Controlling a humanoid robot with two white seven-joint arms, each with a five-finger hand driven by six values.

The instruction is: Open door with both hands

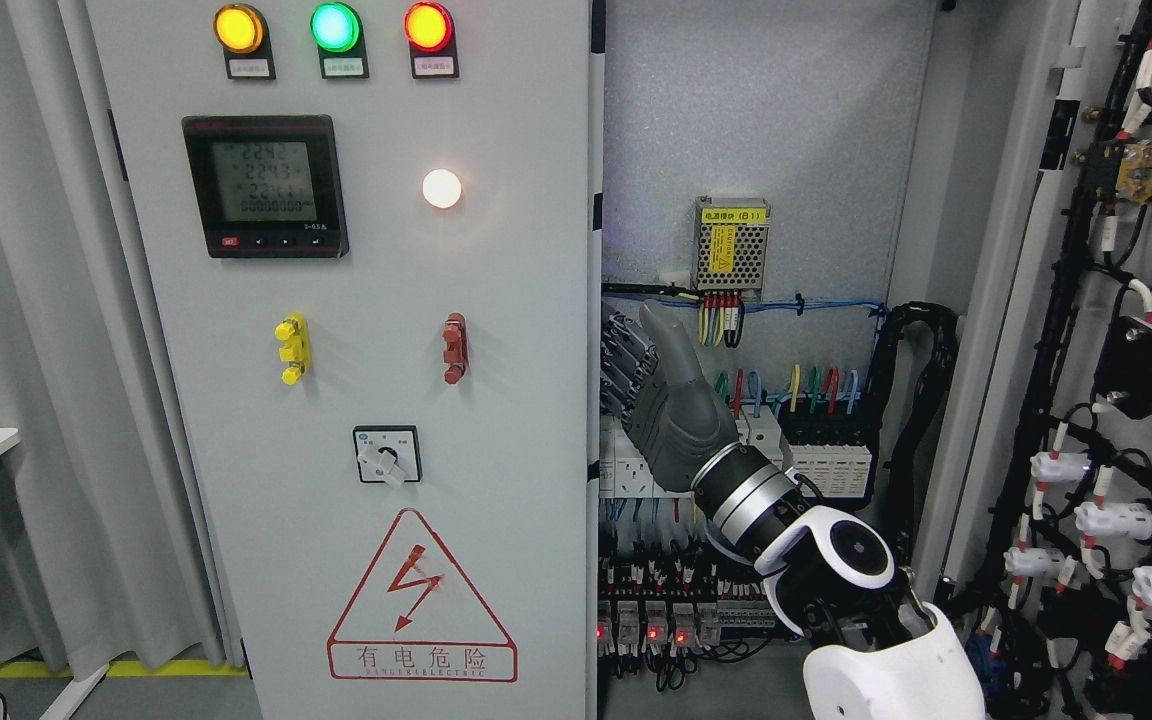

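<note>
The left door [356,360] stands shut, filling the middle of the view; to its right the cabinet [766,150] is open, and the right door [1126,400] is swung wide, its wired inner face showing. The right hand [651,385] reaches up from the lower right to the left door's right edge, fingers [621,365] open behind that edge, thumb up. On the left door sit three lamps [333,27] above a meter [264,185].
</note>
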